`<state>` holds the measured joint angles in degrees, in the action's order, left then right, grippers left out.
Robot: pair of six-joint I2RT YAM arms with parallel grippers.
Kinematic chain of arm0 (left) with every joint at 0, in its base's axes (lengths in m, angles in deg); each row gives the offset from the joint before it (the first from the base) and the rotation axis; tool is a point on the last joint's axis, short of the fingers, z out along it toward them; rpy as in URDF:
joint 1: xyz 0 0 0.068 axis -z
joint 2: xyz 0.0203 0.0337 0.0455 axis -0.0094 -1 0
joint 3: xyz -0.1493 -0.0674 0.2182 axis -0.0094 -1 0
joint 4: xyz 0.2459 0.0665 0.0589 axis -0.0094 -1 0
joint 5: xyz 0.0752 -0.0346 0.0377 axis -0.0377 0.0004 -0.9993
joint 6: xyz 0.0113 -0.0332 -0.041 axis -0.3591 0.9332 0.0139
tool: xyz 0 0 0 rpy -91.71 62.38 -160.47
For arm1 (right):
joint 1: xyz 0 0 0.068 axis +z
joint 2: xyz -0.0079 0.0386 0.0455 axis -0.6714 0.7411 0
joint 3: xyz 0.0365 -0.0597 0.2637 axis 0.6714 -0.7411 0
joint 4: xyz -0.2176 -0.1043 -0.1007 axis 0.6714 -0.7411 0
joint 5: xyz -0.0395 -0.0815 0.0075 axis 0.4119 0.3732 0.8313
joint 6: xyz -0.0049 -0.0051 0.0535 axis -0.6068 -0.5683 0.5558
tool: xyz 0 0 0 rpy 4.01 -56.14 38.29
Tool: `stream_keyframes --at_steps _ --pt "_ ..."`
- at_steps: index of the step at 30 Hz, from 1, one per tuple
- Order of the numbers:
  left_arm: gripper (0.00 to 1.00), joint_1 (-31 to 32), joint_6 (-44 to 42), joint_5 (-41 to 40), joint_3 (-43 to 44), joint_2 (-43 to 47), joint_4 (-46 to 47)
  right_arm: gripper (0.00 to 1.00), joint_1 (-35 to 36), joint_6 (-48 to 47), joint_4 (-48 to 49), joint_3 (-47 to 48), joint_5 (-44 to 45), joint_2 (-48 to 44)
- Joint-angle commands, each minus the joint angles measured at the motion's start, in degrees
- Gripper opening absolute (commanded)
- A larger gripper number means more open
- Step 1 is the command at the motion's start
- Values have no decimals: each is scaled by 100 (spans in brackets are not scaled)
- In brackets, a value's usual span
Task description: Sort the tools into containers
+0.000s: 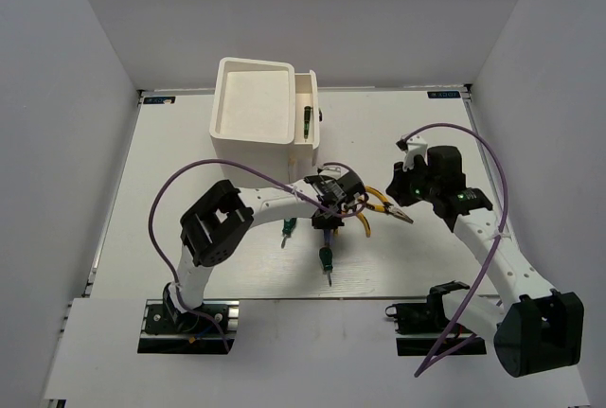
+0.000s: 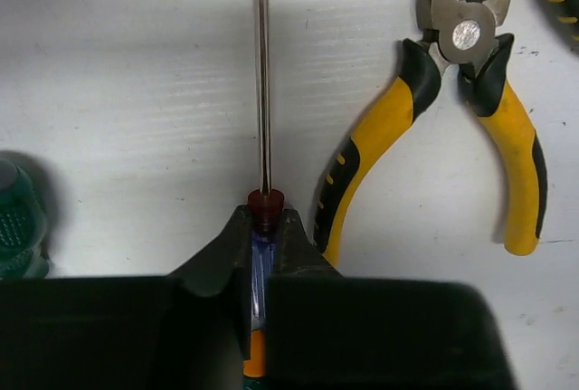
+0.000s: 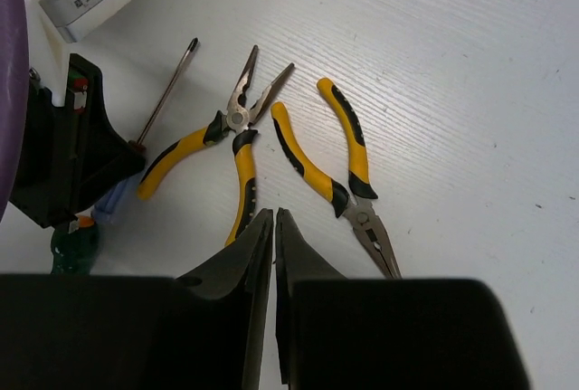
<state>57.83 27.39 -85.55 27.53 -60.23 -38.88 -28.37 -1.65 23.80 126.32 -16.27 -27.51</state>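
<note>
My left gripper (image 2: 265, 218) is shut on the purple-handled screwdriver (image 2: 263, 91), whose thin shaft points away over the table. In the top view that left gripper (image 1: 331, 207) sits at the table's middle. Two yellow-handled pliers (image 3: 226, 137) (image 3: 339, 159) lie side by side just right of it. My right gripper (image 3: 274, 218) hovers over the pliers, shut with nothing between its jaws. One stubby green-handled screwdriver lies in front of the left gripper, another to its left. The white cabinet (image 1: 254, 110) stands at the back with one drawer (image 1: 312, 138) pulled out, a dark green screwdriver (image 1: 307, 121) inside.
The left arm's purple cable (image 1: 237, 171) loops in front of the cabinet. The right arm's cable (image 1: 492, 181) arcs over the table's right side. White walls close off the table at the back and both sides.
</note>
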Motion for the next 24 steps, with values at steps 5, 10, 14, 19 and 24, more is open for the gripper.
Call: stream_keyframes --at_steps 5,10,14,19,24 --pt "0 192 -614 352 198 293 -203 9 -141 65 103 15 -271 -51" --pt "0 307 -1404 553 654 785 121 9 -194 74 76 24 -289 -60" --pt "0 254 -2222 985 1217 865 649 9 -211 -14 50 15 -78 -86" --pt "0 18 -2574 84 2568 813 134 0 -264 -137 -3 6 581 -121" --pt "0 -527 -2636 -938 3581 636 -413 0 -308 -190 -12 -64 643 -200"
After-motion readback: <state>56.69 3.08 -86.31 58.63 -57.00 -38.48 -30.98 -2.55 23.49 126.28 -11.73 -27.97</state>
